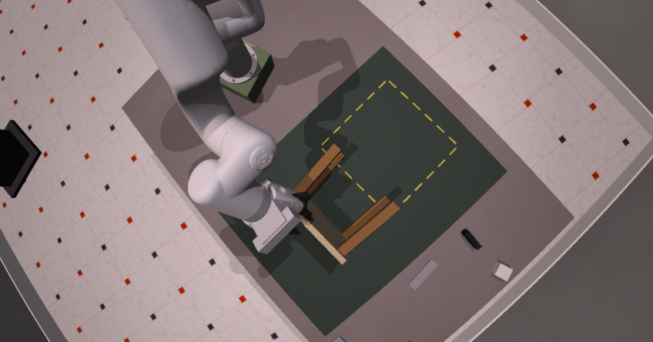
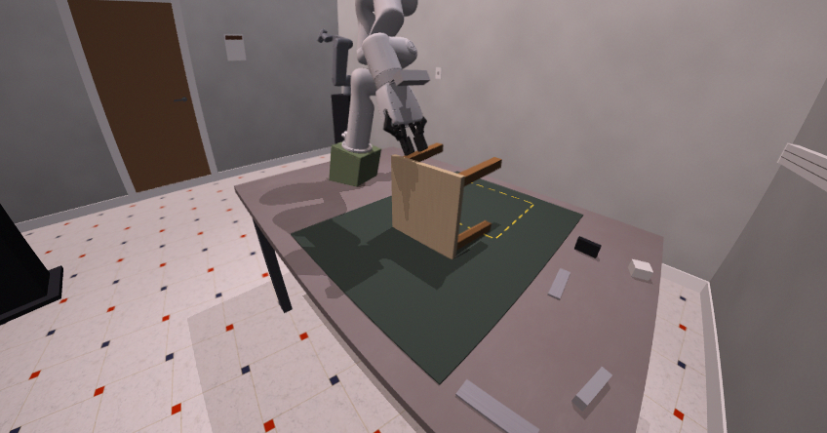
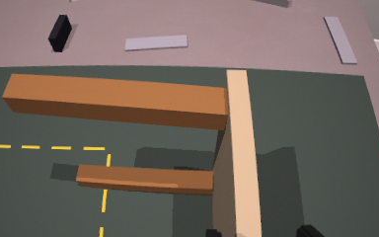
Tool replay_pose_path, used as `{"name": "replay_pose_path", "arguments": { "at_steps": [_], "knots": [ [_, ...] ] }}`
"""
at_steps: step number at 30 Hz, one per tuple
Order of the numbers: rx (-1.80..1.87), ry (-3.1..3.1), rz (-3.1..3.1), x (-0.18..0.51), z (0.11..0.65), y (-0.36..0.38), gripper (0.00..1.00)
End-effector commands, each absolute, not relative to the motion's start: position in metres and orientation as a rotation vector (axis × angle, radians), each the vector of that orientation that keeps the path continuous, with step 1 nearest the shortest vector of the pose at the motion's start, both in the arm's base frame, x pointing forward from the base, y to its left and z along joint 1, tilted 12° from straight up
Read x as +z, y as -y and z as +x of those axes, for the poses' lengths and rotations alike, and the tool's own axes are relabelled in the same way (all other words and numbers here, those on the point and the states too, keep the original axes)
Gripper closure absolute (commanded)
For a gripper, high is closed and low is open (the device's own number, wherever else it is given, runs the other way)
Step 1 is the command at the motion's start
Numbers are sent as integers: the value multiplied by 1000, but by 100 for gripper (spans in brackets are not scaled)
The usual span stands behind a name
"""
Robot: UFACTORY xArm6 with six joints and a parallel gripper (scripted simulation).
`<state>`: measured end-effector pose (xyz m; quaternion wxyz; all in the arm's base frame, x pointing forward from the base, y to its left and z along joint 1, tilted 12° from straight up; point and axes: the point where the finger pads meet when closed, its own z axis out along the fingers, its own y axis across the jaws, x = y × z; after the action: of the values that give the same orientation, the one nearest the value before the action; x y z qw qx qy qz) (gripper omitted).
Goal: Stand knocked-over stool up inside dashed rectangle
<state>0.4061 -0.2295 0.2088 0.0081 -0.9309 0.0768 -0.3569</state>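
Observation:
The wooden stool lies on its side on the dark green mat [image 1: 389, 256] [image 2: 406, 312] [image 3: 325, 148]. Its pale seat [image 1: 323, 244] [image 2: 426, 202] [image 3: 243, 148] stands on edge. Its brown legs [image 1: 369, 226] [image 1: 320, 169] [image 3: 113, 99] [image 3: 144, 179] point toward the yellow dashed rectangle [image 1: 428, 117] [image 2: 507, 193] [image 3: 43, 147], and their tips reach over its near line. My gripper [image 1: 304, 203] [image 2: 409, 133] [image 3: 258, 231] is open. It straddles the seat's upper edge near one corner, one fingertip on each side, with gaps to the wood.
A black block [image 1: 470, 239] [image 2: 587, 247] [image 3: 59, 32], a grey bar [image 1: 423, 273] [image 2: 559, 283] [image 3: 156, 42] and a white cube [image 1: 502, 271] [image 2: 640, 269] lie off the mat by the table's edge. Two more grey bars [image 2: 495, 409] [image 2: 593, 385] lie at the near corner. The arm's green base [image 1: 249, 79] [image 2: 354, 164] stands behind.

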Motion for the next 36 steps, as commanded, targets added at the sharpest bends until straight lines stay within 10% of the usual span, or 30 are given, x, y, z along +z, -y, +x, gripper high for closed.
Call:
{"name": "replay_pose_path", "arguments": {
  "at_steps": [1,36],
  "knots": [
    [-1122,-239,-2910,209,407,230,55],
    [-1122,-239,-2910,176,437,232,55]
  ]
}}
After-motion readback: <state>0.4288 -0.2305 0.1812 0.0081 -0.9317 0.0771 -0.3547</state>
